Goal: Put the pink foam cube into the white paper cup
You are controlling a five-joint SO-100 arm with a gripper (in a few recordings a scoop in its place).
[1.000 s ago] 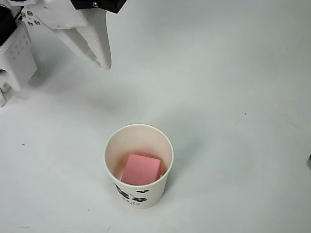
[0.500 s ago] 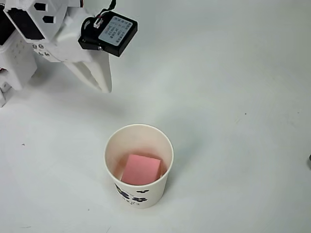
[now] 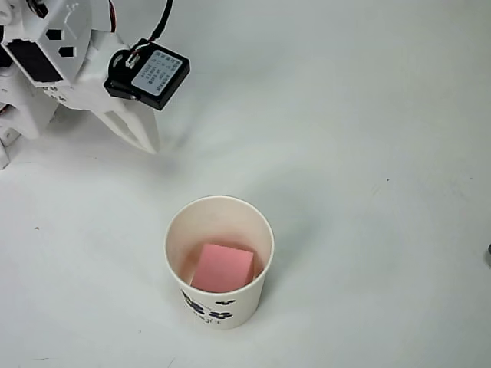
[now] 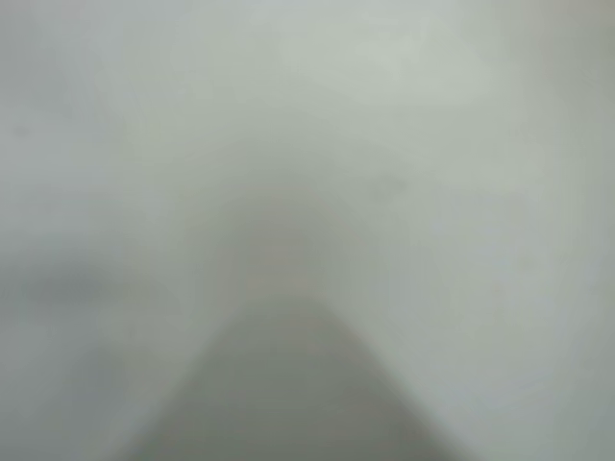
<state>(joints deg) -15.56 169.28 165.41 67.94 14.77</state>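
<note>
Pink cube (image 3: 222, 267) sits inside the cup (image 3: 219, 211). White end effector (image 3: 146, 138) is well apart, fingers together, holding nothing.

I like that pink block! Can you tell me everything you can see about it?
The pink foam cube is a small, matte, salmon-pink block with a squarish top face and soft edges. It looks light and spongy. In the overhead view it lies inside the white paper cup, resting on the bottom, turned slightly askew and sitting toward the near wall. Its pink colour tints the cup's inside wall. Only the cup touches it; the gripper is off to the upper left, well clear.
</note>
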